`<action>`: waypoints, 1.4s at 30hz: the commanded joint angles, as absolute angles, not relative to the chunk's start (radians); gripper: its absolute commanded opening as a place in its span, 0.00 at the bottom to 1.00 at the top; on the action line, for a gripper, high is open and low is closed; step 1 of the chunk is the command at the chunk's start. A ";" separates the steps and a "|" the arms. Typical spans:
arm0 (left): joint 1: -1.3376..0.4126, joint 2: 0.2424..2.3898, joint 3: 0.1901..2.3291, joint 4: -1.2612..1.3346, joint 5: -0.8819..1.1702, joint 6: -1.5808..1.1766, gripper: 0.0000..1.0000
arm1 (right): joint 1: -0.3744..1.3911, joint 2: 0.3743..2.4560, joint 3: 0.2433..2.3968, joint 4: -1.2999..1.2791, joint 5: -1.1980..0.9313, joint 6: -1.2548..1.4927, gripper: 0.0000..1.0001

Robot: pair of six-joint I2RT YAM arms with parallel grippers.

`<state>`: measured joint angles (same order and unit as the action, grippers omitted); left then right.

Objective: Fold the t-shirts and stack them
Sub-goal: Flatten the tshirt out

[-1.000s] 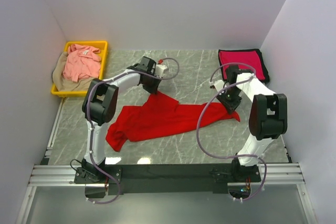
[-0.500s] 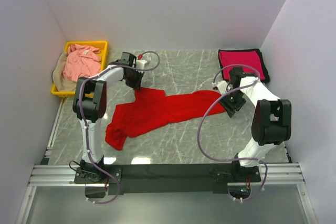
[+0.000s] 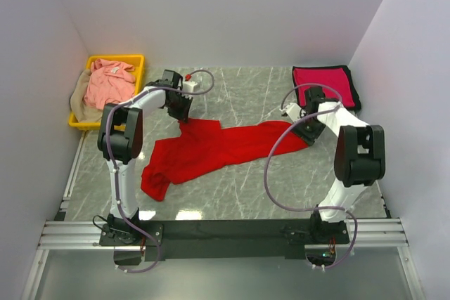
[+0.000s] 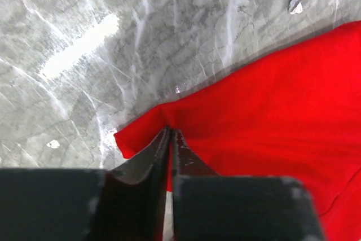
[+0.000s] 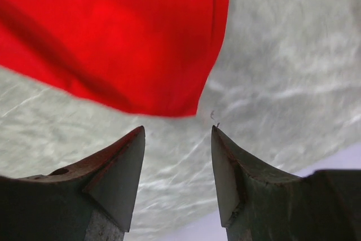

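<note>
At the far left, a salmon pink t-shirt (image 3: 109,86) is being held in the yellow bin (image 3: 114,57), heaped loosely, with a tan t-shirt (image 3: 79,107) hanging over the bin's left wall beneath it. Just right of the bin, the left gripper (image 3: 184,114) is being kept low over the marble table (image 3: 246,194). In the left wrist view its jaws are being pressed together on an edge of the bright red t-shirt (image 4: 271,117), near a corner. The bright red t-shirt (image 3: 211,151) is being stretched in a crumpled band across the middle of the table, from this pinched corner towards the right gripper (image 3: 304,131). In the right wrist view that gripper (image 5: 177,139) is being held with jaws spread and nothing between them, the red cloth (image 5: 113,38) lying just beyond the tips. At the far right corner, a crimson-magenta t-shirt (image 3: 323,82) is being left folded flat.
</note>
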<state>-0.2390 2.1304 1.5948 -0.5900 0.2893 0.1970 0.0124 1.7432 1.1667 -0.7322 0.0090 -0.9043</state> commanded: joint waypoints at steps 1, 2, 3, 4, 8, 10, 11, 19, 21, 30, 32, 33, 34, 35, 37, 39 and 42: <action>-0.238 2.120 1.620 -0.638 0.291 0.195 0.13 | 0.005 1.802 1.229 -0.735 -0.028 -0.998 0.57; -0.236 2.112 1.620 -0.638 0.294 0.193 0.16 | 0.006 1.813 1.230 -0.736 -0.028 -1.006 0.56; -0.235 2.109 1.621 -0.640 0.299 0.190 0.21 | 0.006 1.834 1.232 -0.738 -0.028 -1.014 0.55; -0.233 2.105 1.621 -0.641 0.301 0.189 0.24 | 0.005 1.848 1.235 -0.747 -0.020 -1.020 0.54; -0.224 2.066 1.621 -0.631 0.304 0.172 0.36 | 0.005 1.940 1.282 -0.790 -0.006 -1.006 0.47; -0.222 2.040 1.618 -0.615 0.301 0.170 0.40 | 0.006 1.963 1.301 -0.810 -0.002 -0.991 0.37; -0.222 2.033 1.617 -0.608 0.298 0.166 0.42 | 0.006 1.980 1.305 -0.818 -0.002 -0.985 0.31; -0.224 2.077 1.654 -0.542 0.224 0.104 0.51 | -0.035 1.944 1.342 -0.931 -0.067 -0.939 0.00; -0.230 2.101 1.676 -0.552 0.227 0.106 0.52 | -0.035 1.931 1.347 -0.952 -0.084 -0.924 0.00; -0.304 2.138 1.563 -0.545 0.163 0.106 0.66 | -0.035 1.882 1.361 -1.009 -0.110 -0.888 0.00; -0.311 2.132 1.528 -0.549 0.146 0.097 0.60 | -0.035 1.865 1.362 -1.020 -0.121 -0.882 0.00; -0.313 2.131 1.519 -0.554 0.146 0.095 0.56 | -0.035 1.859 1.362 -1.032 -0.126 -0.879 0.00; -0.313 2.129 1.511 -0.558 0.147 0.091 0.51 | -0.034 1.852 1.367 -1.038 -0.135 -0.874 0.00; -0.313 2.126 1.505 -0.566 0.155 0.094 0.31 | -0.035 1.847 1.368 -1.048 -0.140 -0.864 0.00; -0.304 2.093 1.500 -0.583 0.181 0.095 0.12 | -0.037 1.826 1.379 -1.077 -0.161 -0.851 0.00; -0.255 2.015 1.519 -0.589 0.221 0.084 0.01 | -0.044 1.790 1.408 -1.110 -0.178 -0.825 0.00; -0.152 1.912 1.638 -0.636 0.343 0.075 0.01 | -0.092 1.770 1.539 -1.172 -0.235 -0.759 0.00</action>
